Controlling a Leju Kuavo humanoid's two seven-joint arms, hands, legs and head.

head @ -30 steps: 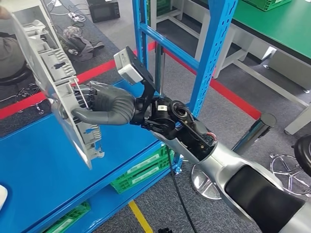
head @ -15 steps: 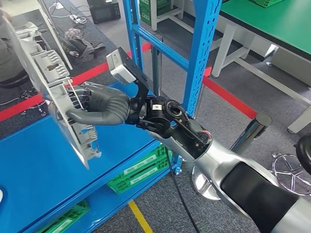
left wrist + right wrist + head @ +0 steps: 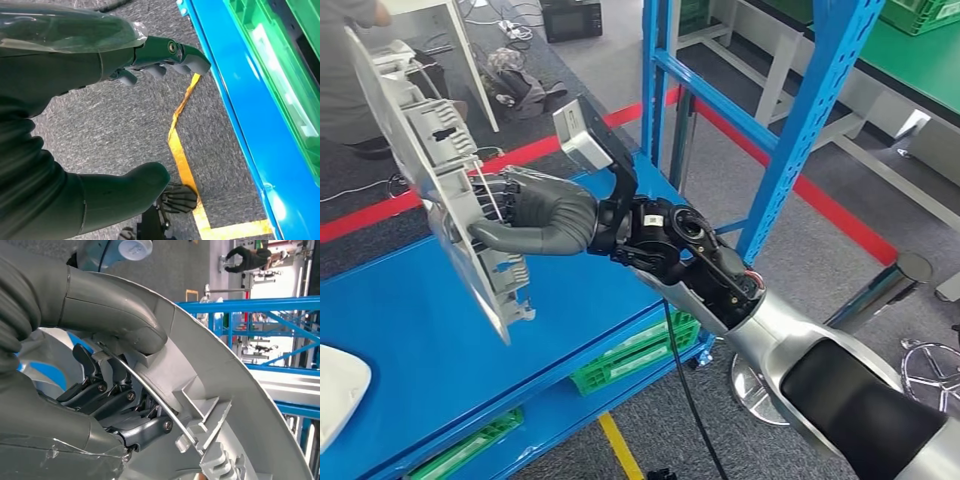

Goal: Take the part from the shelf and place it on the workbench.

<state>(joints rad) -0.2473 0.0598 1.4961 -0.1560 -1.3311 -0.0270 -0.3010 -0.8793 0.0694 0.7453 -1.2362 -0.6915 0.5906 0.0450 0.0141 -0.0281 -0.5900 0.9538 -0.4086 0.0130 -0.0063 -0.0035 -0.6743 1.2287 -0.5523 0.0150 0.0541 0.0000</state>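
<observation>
Above the blue shelf, my right hand reaches out level, thumb and fingers clamped on the part: a long grey ribbed plastic panel, tilted, held off the shelf. My left hand hangs over grey carpet beside the shelf's edge, fingers spread, holding nothing. Green crates sit under the shelf.

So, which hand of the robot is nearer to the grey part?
The right. The right hand grips the grey part itself, holding it above the blue shelf. The left hand hangs open over the carpet floor, beside the shelf's edge, touching nothing.
</observation>
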